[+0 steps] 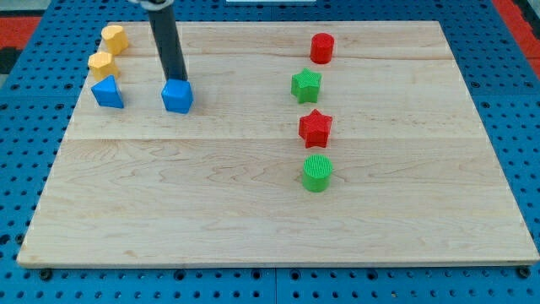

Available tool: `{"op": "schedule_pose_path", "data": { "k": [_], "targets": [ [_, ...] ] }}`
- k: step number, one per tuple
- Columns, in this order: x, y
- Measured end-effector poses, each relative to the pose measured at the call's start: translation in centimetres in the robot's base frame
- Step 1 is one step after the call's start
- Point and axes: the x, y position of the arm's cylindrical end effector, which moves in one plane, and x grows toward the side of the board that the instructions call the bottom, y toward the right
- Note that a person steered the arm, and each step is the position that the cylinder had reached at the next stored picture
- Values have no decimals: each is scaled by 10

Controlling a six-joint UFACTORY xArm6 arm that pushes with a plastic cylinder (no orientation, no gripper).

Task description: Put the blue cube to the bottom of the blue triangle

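The blue cube [177,96] sits on the wooden board at the upper left. The blue triangle [107,92] lies to its left, a short gap between them. My tip [175,78] is right at the cube's top edge, touching or nearly touching it, with the dark rod rising up out of the view's top.
Two yellow blocks [114,38] [101,63] sit just above the blue triangle. On the right, from top to bottom: a red cylinder [321,48], a green star [306,85], a red star [315,127], a green cylinder [317,173]. The board's left edge [67,127] runs close to the triangle.
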Motion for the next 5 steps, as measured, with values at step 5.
{"op": "schedule_pose_path", "data": {
  "k": [5],
  "targets": [
    [57, 87]
  ]
}}
